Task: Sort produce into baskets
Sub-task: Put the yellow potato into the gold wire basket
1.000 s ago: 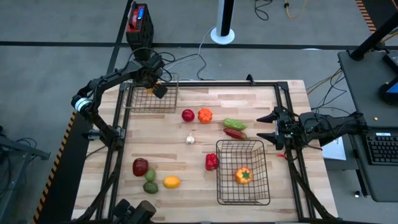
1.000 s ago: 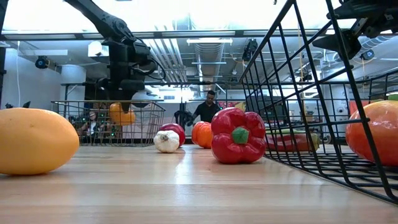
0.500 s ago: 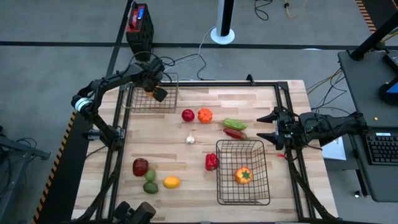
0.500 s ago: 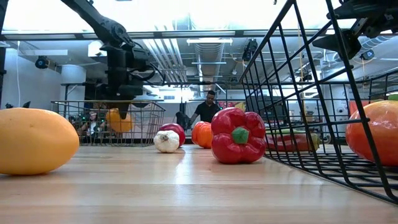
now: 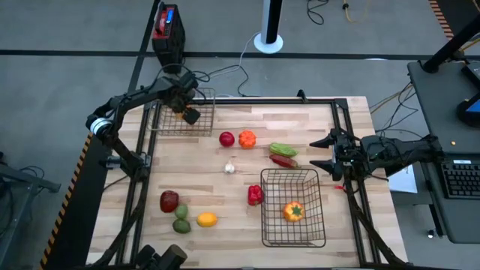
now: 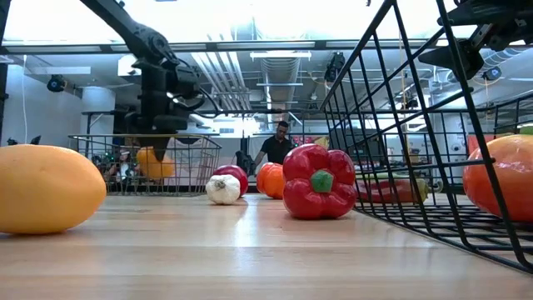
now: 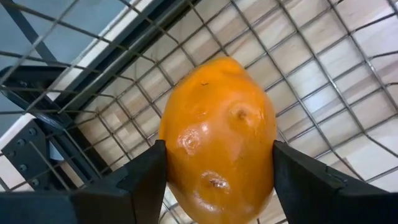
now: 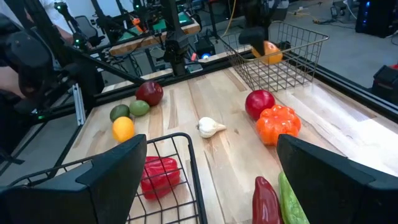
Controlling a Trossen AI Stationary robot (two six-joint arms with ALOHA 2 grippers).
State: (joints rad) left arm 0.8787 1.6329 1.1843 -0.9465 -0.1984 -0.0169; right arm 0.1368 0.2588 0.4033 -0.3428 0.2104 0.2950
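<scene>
Colours on my table: warm fruit tones, black wire, pale wood.

My dark left pincer [image 7: 217, 205] grips a glossy orange fruit [image 7: 217, 137] over the bronze-brown mesh basket [image 5: 184, 120]. On the pale striped wooden table [image 5: 300, 120] lie a red apple [image 5: 226, 139], orange pumpkin [image 5: 247, 139], white garlic [image 5: 229, 168], green pepper [image 5: 283, 149], red chilli [image 5: 282, 160], red bell pepper [image 5: 255, 195], yellow lemon [image 5: 206, 220].
</scene>
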